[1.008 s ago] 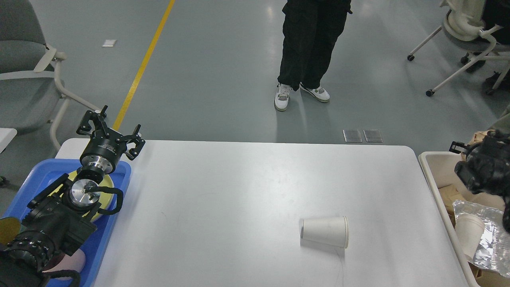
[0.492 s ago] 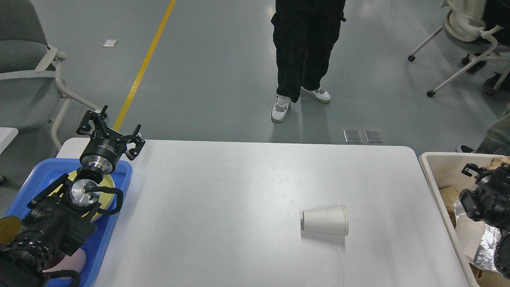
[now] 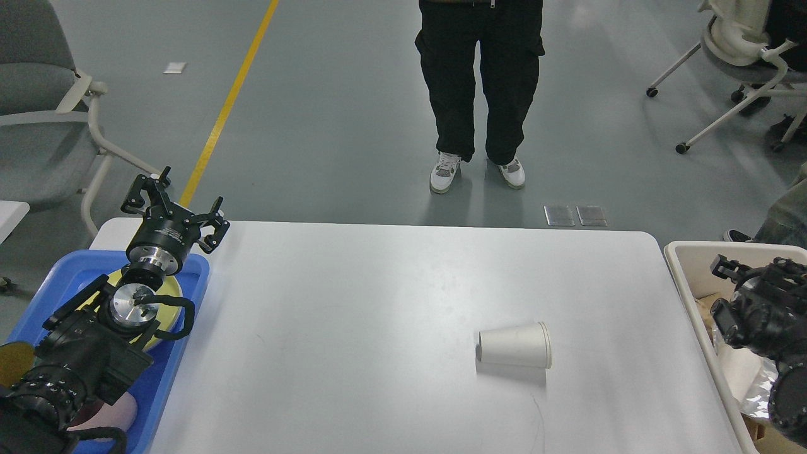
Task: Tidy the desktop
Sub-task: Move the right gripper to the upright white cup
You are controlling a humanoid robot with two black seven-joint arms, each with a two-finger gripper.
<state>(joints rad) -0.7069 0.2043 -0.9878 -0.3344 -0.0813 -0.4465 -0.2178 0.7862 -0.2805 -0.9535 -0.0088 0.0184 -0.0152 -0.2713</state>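
While the left two-finger black gripper (image 3: 174,203) hung over the far end of the shallow blue plastic tray (image 3: 197,277), its fingers stood spread wide with nothing between them. Under that arm a round pale-yellow plate (image 3: 169,291) lay in the tray, glossy and mostly hidden by the wrist. The tray sat at the left edge of the broad, smooth white desktop (image 3: 353,328), a matte rectangular top with rounded corners and faint scuffs.

Right of centre, toward the near side, a white paper cup (image 3: 515,345) lay tipped on its side, the only loose thing on the top. Its long axis ran left to right, narrow base to the left, rolled rim and open mouth to the right. Thin-walled and tapered, it would likely roll or crush under a hard pinch.

Further right, just beyond the table's edge, stood the beige rectangular plastic bin (image 3: 684,265), holding brown paper and crinkled silver foil (image 3: 756,388). The right dark gripper (image 3: 725,268) hovered above the bin; whether its fingers were apart could not be told. It was plainly the nearer arm: the cup lay to its left and nearer the robot, well apart from the left gripper.
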